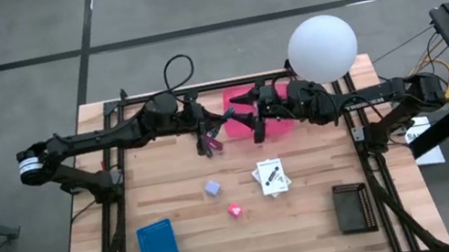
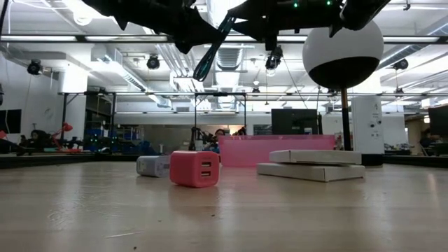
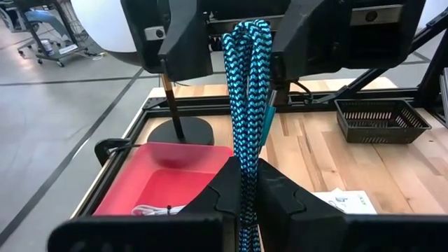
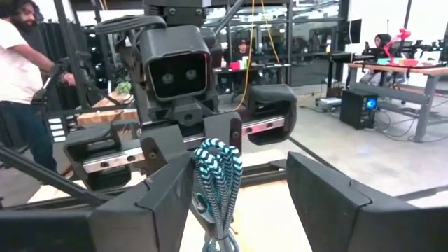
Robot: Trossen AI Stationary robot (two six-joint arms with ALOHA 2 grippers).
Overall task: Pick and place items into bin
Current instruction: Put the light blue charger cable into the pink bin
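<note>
At the far edge of the worktop, both arms meet over the pink bin, reaching in from opposite sides. The left hand is clamped on a braided teal-and-black cord, folded into a bundle. The cord's long axis runs away from the left hand toward the right hand. In the low view the cord hangs high above the worktop, slanting down. The right hand faces the left one at close range, its fingers spread apart on either side of the cord's looped end, not closed on it.

The bin sits against the far rail, and something white lies in it. A white globe on a stand is just beside the bin's far right corner.

The middle of the worktop lies open, with a lavender cube, a pink block and a white card near each other. A blue tray lies near the front left edge. A dark basket lies toward the front right, well apart from the arms. People show in the room beyond.
</note>
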